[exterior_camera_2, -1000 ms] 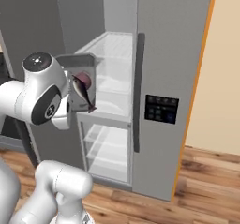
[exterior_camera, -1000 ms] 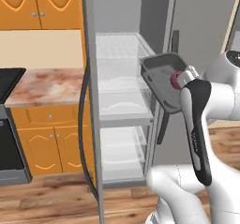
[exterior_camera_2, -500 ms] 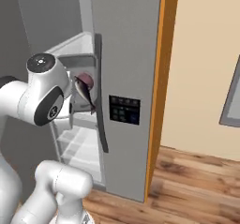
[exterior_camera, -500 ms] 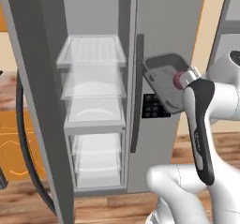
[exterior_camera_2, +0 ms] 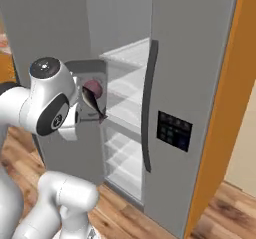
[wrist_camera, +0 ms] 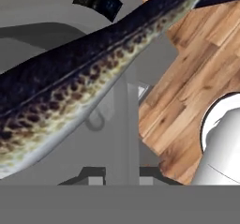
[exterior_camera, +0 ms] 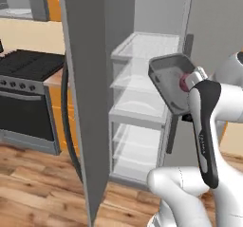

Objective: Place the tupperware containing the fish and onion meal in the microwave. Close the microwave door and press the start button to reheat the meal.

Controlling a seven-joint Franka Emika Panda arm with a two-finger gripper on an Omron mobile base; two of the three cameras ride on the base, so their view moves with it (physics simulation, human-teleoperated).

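Gripper (exterior_camera: pixel 186 108): right of centre in the left base view, clenched on the tupperware's edge.
Tupperware (exterior_camera: pixel 170 81): held steeply tilted, open face outward, before the open fridge (exterior_camera: pixel 142 102).
Meal: red-purple onion (exterior_camera_2: pixel 93 88) and a long speckled fish (wrist_camera: pixel 79 85) against the tray.
Risk: the tilt could spill the food; swinging could clip the fridge door (exterior_camera: pixel 88 98).

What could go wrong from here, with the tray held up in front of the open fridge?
1. The tupperware is carried steeply tilted, its open face turned sideways; the red-purple onion and the spotted fish could slide out.
2. The pincer seems to hold it by one edge only, so a swing could loosen the grip.
3. The open fridge door stands close beside the arm; turning could knock the tray against it.
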